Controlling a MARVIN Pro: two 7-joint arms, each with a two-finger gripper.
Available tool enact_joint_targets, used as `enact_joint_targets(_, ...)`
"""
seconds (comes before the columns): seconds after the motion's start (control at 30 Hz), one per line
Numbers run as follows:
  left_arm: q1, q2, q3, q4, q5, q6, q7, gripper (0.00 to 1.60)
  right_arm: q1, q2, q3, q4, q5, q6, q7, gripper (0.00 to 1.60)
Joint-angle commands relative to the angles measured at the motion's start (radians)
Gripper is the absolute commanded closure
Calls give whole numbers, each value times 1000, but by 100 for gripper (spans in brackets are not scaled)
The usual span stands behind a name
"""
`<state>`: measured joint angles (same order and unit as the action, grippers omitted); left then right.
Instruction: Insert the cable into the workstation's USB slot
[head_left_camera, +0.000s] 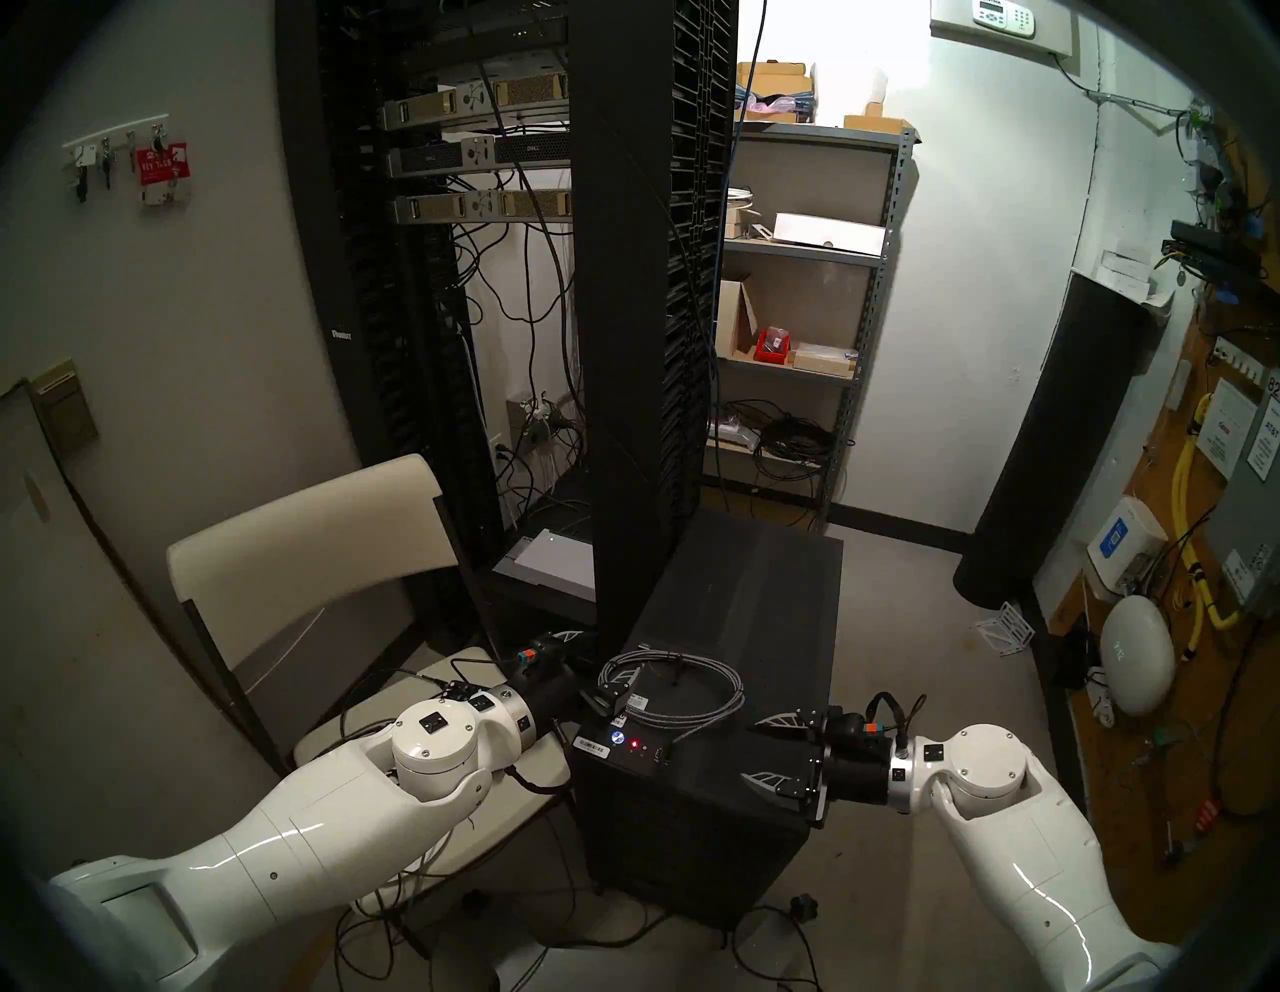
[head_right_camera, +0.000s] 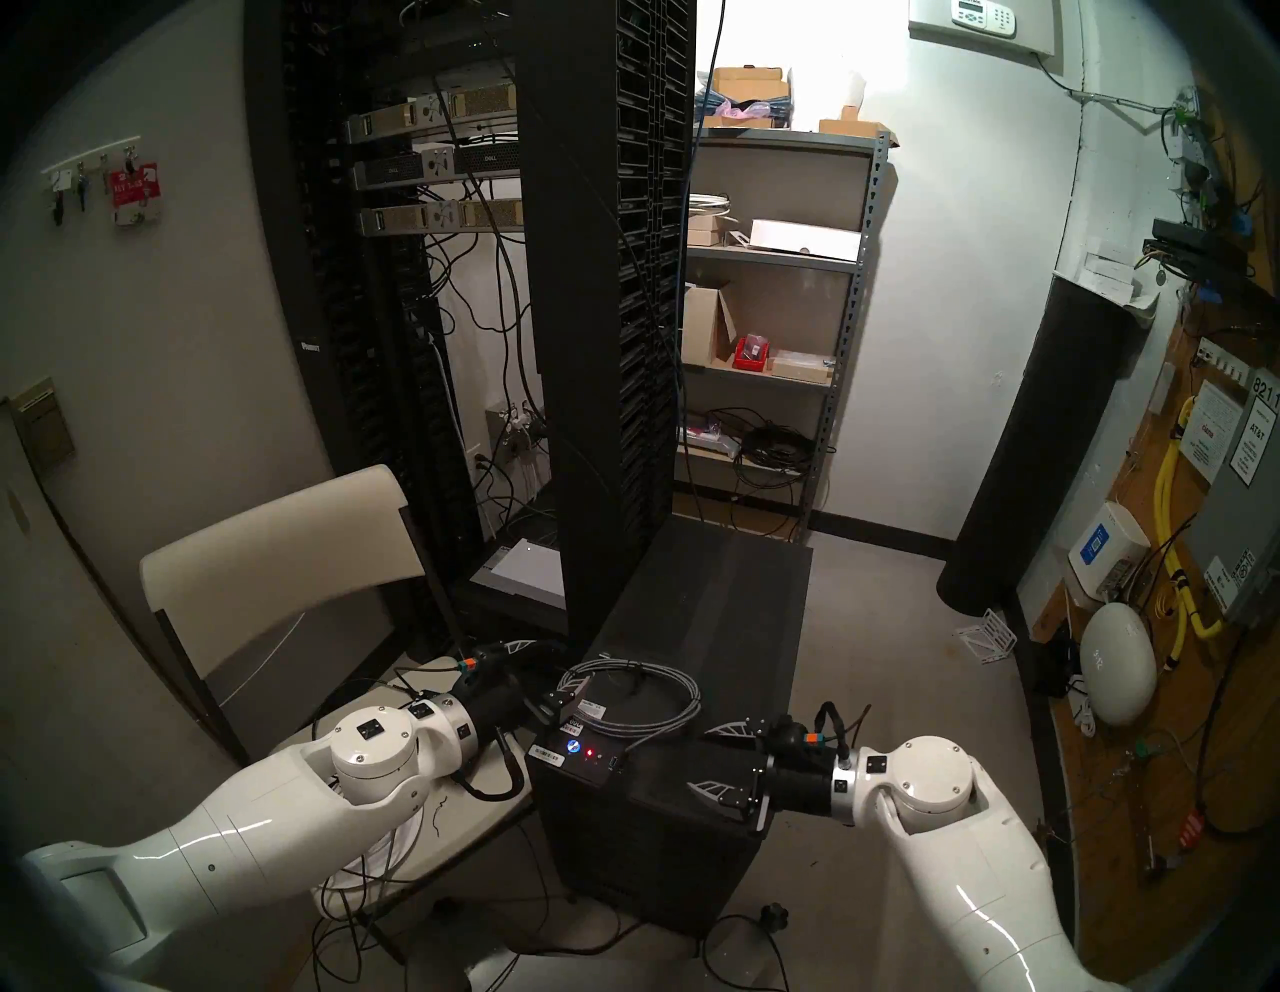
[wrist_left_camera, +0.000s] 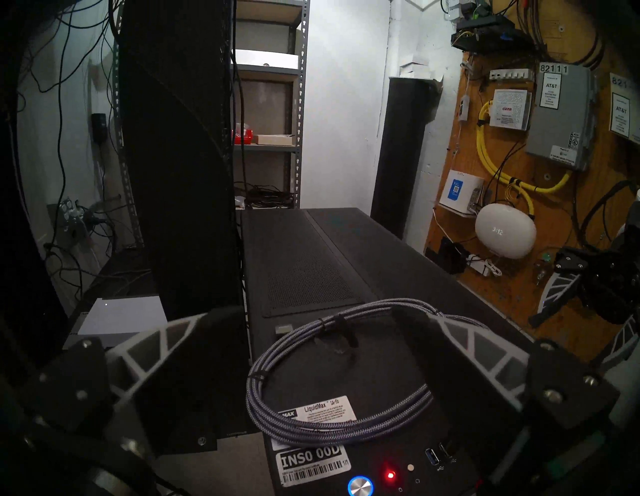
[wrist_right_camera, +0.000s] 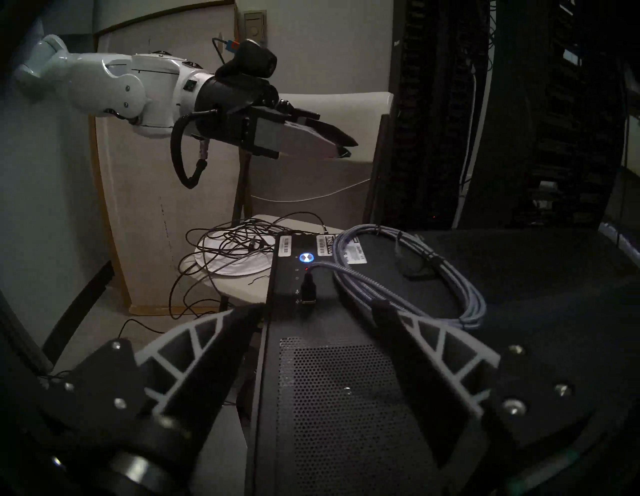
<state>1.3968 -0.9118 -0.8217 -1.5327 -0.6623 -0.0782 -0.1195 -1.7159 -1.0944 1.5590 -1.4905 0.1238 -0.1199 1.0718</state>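
Above the big black box-shaped workstation (head_left_camera: 755, 589), the right tool (head_left_camera: 755, 751) is spread wide and holds nothing. Its left tool (wrist_right_camera: 341, 145) is wide too, also empty. Between them, the grey braided cable (wrist_left_camera: 332, 398) lies coiled on top, its small plug (wrist_right_camera: 309, 289) sitting in a front USB slot.

One computer tower (head_left_camera: 734, 609) carries one coiled grey cable (head_left_camera: 682, 682) and three white stickers (wrist_left_camera: 313, 462). Two lit spots show on it: one blue button (wrist_left_camera: 360, 485), one red light (wrist_left_camera: 390, 475). One chair (head_left_camera: 305, 554) stands beside one rack (head_left_camera: 499, 277).
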Motion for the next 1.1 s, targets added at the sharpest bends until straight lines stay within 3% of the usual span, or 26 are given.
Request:
enact_joint_targets(0.0,-6,16,-12,-48,-7,3,-4,0,-69,26,78,-116,10,43,-49,24)
enact_joint_targets(0.37,-4,25,-10,-62,-16,15,6,0,-93,12,98,-165,-9,95,-88,16)
enact_joint_targets(0.47,-3,25,-9,-63,-19,17,10,0,-95,5,101,-162,-4,83,-95,0)
enact_joint_targets(1.07,-8,29,-2,-64,-24,17,17,0,-96,3,102,-163,-7,83,-96,0)
